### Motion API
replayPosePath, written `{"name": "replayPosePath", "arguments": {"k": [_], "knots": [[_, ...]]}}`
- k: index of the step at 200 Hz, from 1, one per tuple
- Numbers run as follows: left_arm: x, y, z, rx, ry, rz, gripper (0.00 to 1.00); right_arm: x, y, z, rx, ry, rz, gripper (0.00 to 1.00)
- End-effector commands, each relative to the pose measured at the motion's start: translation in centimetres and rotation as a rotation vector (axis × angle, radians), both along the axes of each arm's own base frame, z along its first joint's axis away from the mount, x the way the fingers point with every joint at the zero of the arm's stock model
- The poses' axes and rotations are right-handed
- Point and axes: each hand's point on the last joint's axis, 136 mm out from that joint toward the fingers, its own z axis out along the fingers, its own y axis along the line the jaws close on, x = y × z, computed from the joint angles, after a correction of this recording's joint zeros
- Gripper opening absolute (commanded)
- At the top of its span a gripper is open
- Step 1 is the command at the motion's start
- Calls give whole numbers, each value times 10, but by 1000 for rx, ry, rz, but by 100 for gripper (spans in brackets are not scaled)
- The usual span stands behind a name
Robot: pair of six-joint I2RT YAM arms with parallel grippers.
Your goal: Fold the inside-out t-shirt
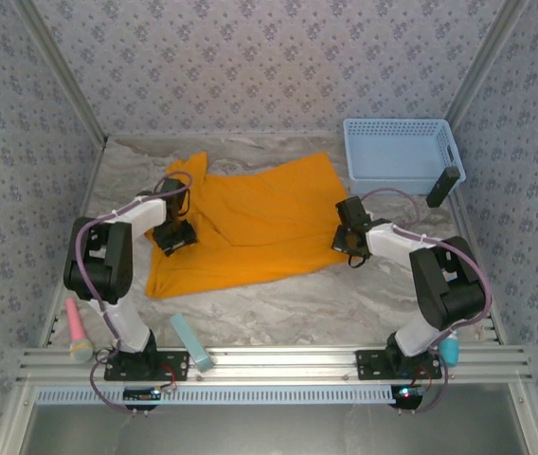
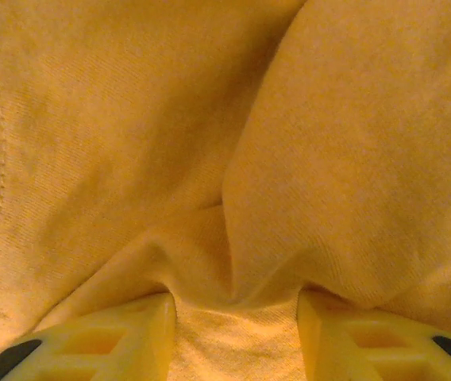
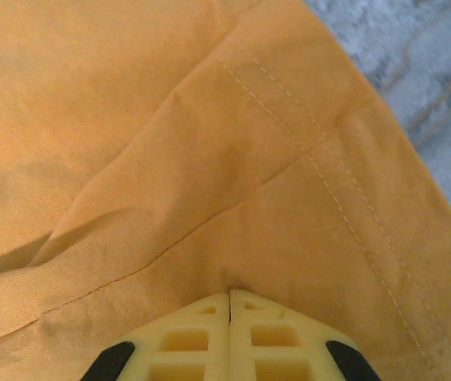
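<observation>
The t-shirt [image 1: 260, 223] lies spread on the middle of the table [image 1: 297, 303], mostly flat, with wrinkles toward its left side. Its long axis runs left to right and rises slightly toward the far right. One flap [image 1: 193, 163] sticks out at the far left. No lettering or label shows, so I cannot tell which end is the neck.

My left gripper [image 1: 174, 237] sits on the shirt's left part. In the left wrist view its fingers [image 2: 122, 341] stand well apart, pressed into the cloth [image 2: 130, 119], and a ridge of fabric is gathered up in the gap. I read this as the jaws spread and nothing clamped yet.

My right gripper [image 1: 348, 245] is at the shirt's right edge. In the right wrist view its fingertips [image 3: 202, 333] meet along a thin line, and the cloth puckers right at them, just inside the double-stitched hem [image 3: 352, 214]. Judgement: closed on the shirt near that hem.

Reason for this placement, as I judge it: a hold at each end of the long axis lets me lift and carry the shirt evenly.

The blue basket [image 1: 397, 152] stands at the far right, apart from the shirt.
</observation>
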Motion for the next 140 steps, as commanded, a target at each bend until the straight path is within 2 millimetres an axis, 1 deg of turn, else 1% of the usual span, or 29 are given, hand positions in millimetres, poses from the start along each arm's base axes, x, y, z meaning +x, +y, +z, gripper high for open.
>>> {"name": "replayPosePath", "arguments": {"k": [1,11,17,27,42,49,58,65,76,85,96,106,116,124,130,135,140], "knots": [[15,1,0,12,-49,-25,45,-60,-20,-13,-89,159,-122,0],[17,-2,0,0,-56,-56,45,-83,-16,-16,-92,212,-129,0],[19,-3,0,-4,-58,-74,45,-97,-11,-18,-81,240,-129,0],[20,-5,0,-10,-53,-101,45,-128,-8,-23,-97,308,-134,0],[22,-10,3,-30,-61,-139,46,-163,-2,-24,-138,344,-132,0],[22,-10,5,-32,-70,-151,47,-174,-3,-19,-176,341,-131,0],[23,-11,10,-35,-87,-169,48,-184,-8,-7,-241,316,-123,0],[23,-11,14,-33,-101,-180,48,-186,-11,6,-279,283,-123,0],[24,-10,20,-28,-121,-182,49,-189,-11,22,-297,246,-86,0],[24,-9,26,-35,-130,-176,49,-185,-3,31,-269,223,-27,0],[24,-7,34,-47,-140,-156,50,-178,9,41,-219,195,53,8],[25,-7,42,-71,-157,-145,51,-159,23,55,-177,127,143,17],[27,-6,49,-93,-176,-129,52,-135,43,73,-130,40,236,26],[29,-6,54,-115,-189,-117,52,-115,65,88,-86,-30,344,32],[32,-6,57,-130,-199,-111,52,-98,90,100,-22,-96,438,35],[34,-7,59,-144,-208,-110,52,-85,113,112,26,-154,539,35],[37,-8,62,-157,-219,-111,52,-74,133,119,63,-197,615,35]]}}
